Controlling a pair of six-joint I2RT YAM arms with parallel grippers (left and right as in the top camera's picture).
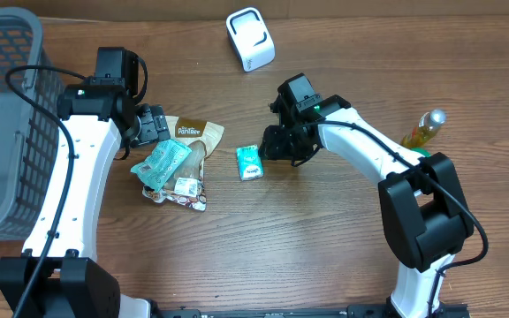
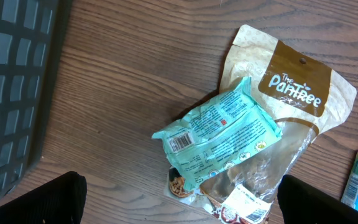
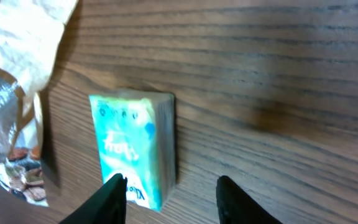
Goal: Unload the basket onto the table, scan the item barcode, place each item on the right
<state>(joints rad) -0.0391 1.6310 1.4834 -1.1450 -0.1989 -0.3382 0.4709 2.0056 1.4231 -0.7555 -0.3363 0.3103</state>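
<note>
1. R gripper (image 3: 169, 190): fingers (image 3: 230, 198) stand apart, nothing clamped betw them.
2. Tissue pack (image 3: 132, 143) (teal, the task item): lies flat on table (image 3: 278, 74), just ahead of the R fingertips. Its near end sits behind the finger on the wrist view's left. Contact there: cannot tell. The other finger is clear of the pack, w/ bare wood betw.
3. L gripper (image 2: 179, 180): fingers spread wide, holding nothing.
4. Teal packet (image 2: 219, 134): ahead of and betw the L fingers, apart from both. Barcode label faces up on the end nearer the finger on the wrist view's left. It lies on top of the brown pouch (image 2: 297, 87).
5. Brown pouch: beyond the packet, toward the finger on the view's right; printed "The Pantree".
6. Brown pouch's lower end: close in betw the L fingers, partly under the packet.
7. Basket (image 2: 11, 81): outboard of the L finger on the view's left, apart from it.
8. White scanner (image 1: 250, 38): overhead view, well beyond the R fingers at the far side of the table, apart from both grippers.
9. Bottle (image 1: 424, 126): behind the R gripper, near the R arm's elbow, well apart from the fingers.
</note>
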